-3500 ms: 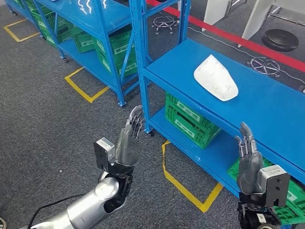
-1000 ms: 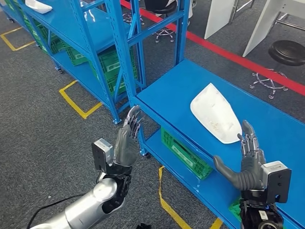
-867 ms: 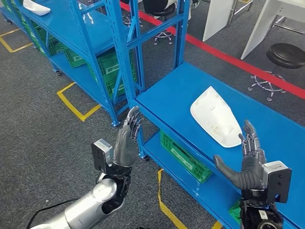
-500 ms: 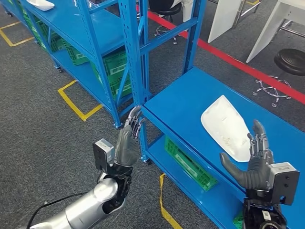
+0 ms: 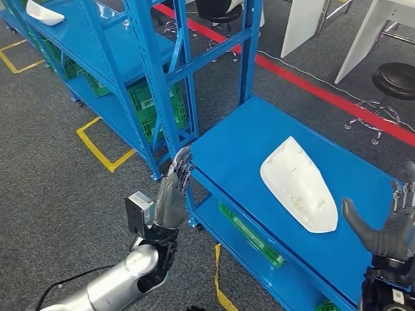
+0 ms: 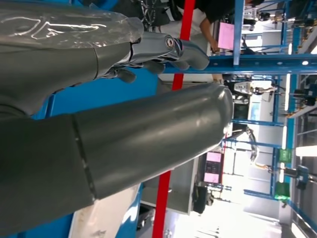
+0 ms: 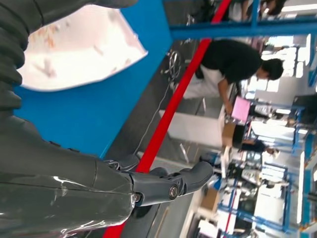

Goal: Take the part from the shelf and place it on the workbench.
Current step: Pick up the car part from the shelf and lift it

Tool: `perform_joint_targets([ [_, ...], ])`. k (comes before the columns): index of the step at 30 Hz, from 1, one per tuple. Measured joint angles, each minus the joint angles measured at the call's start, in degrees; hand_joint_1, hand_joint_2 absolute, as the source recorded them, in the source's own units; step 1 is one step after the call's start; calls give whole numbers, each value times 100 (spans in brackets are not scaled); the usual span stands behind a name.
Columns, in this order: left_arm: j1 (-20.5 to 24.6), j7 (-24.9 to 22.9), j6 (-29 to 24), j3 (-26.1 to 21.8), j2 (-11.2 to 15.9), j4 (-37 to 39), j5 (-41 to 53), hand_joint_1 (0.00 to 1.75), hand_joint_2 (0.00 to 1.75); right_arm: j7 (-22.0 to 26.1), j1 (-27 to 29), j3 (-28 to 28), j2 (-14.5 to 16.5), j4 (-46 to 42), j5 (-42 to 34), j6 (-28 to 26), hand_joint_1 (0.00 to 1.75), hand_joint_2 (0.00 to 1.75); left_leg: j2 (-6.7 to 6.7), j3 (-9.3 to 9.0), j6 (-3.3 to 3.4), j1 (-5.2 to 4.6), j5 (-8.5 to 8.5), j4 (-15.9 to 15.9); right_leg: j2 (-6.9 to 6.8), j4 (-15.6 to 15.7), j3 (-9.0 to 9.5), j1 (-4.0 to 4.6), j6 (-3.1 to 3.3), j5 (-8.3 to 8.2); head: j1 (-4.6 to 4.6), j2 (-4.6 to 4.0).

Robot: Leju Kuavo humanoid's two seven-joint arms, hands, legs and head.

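Note:
A white moulded part (image 5: pixel 297 183) lies flat on the blue shelf (image 5: pixel 235 149) in front of me; the right wrist view shows the same part (image 7: pixel 80 47) close by. My right hand (image 5: pixel 391 227) is raised just right of the part, fingers up and thumb spread toward it, holding nothing; its fingers (image 7: pixel 164 183) appear in the right wrist view. My left hand (image 5: pixel 172 191) is upright at the shelf's near left corner, fingers extended, holding nothing; the left wrist view shows its thumb (image 6: pixel 149 134) and fingers.
Blue uprights (image 5: pixel 168 97) stand at the shelf's left end. Green crates (image 5: pixel 249 236) sit on the lower level. A second rack (image 5: pixel 98 45) to the left carries another white part (image 5: pixel 44 11). A red floor line (image 5: pixel 313 87), stools and white table legs lie beyond. A person (image 7: pixel 232 64) is in the background.
The camera has kept shifting, so the shelf and part sit lower and more central. My right hand now sits at the frame's right edge, beside the part. The left hand keeps its pose.

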State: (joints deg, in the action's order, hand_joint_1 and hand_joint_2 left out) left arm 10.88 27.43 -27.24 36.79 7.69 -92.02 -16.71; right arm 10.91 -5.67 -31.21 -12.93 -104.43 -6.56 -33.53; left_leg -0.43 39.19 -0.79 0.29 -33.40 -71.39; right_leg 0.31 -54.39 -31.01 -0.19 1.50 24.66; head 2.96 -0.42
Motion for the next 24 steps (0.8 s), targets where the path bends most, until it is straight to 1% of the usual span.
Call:
perform_joint_targets([
  [1,-24,0,2,0,13,0,2,0,0,-33,45,72,-32,-29,26,-37,0,175,1,103,-5,8,81,-10,4,-1,28,0,-3,29,11,0],
  [2,-40,-1,4,0,24,0,5,0,0,-64,87,147,-63,-57,54,-73,0,175,2,86,-6,15,297,210,8,-2,70,0,-11,63,24,0],
  [4,-51,-1,7,0,39,1,11,0,0,-115,155,316,-124,-114,108,-154,0,175,8,-167,7,17,882,1027,12,-6,178,4,-43,143,32,0],
  [5,-52,-3,8,0,45,1,17,0,0,-137,180,404,-153,-139,132,-190,0,175,13,-284,32,7,1007,1350,15,-13,206,10,-70,179,32,0],
  [6,-58,-6,8,0,49,0,25,0,0,-160,206,487,-183,-162,155,-220,0,175,15,-353,63,-6,1080,1539,17,-19,218,15,-102,211,30,0],
  [7,-69,-10,7,0,54,-1,35,0,0,-183,241,566,-211,-184,182,-242,0,175,15,-380,94,-19,1064,1598,18,-20,220,19,-136,240,26,0],
  [8,-79,-13,7,0,58,-3,48,0,0,-206,279,640,-236,-205,211,-258,0,175,12,-391,103,-20,1063,1606,15,-28,216,26,-140,272,25,0],
  [9,-89,-15,6,0,61,-4,60,0,0,-227,316,713,-262,-223,239,-269,0,175,7,-402,96,-19,1118,1614,10,-30,224,27,-110,294,21,0],
  [11,-92,-17,4,0,64,-7,80,0,0,-269,363,854,-308,-255,297,-292,0,175,0,-416,70,-23,1130,1627,3,-31,240,25,-37,316,13,0],
  [12,-91,-17,3,0,66,-11,87,0,0,-295,380,927,-330,-269,326,-303,0,175,-2,-417,76,-32,1121,1626,4,-17,246,18,-19,312,10,0],
  [15,-99,-17,-1,-1,76,-36,116,0,0,-373,452,1136,-387,-312,393,-329,0,175,-4,-417,110,-43,1101,1626,3,32,272,13,-53,309,8,0],
  [19,-121,-17,-1,-2,94,-49,135,0,0,-452,531,1381,-428,-324,407,-341,0,175,-4,-418,136,-48,1089,1625,5,68,286,2,-158,302,8,0],
  [21,-127,-17,-1,-4,99,-53,143,0,0,-507,576,1488,-455,-323,376,-358,0,175,-5,-418,140,-51,1089,1624,4,72,286,-2,-182,302,9,0],
  [24,-150,-17,-1,-11,111,-76,167,0,0,-598,655,1708,-499,-314,232,-364,0,175,-7,-420,143,-51,1091,1625,3,73,287,-2,-197,300,9,0],
])
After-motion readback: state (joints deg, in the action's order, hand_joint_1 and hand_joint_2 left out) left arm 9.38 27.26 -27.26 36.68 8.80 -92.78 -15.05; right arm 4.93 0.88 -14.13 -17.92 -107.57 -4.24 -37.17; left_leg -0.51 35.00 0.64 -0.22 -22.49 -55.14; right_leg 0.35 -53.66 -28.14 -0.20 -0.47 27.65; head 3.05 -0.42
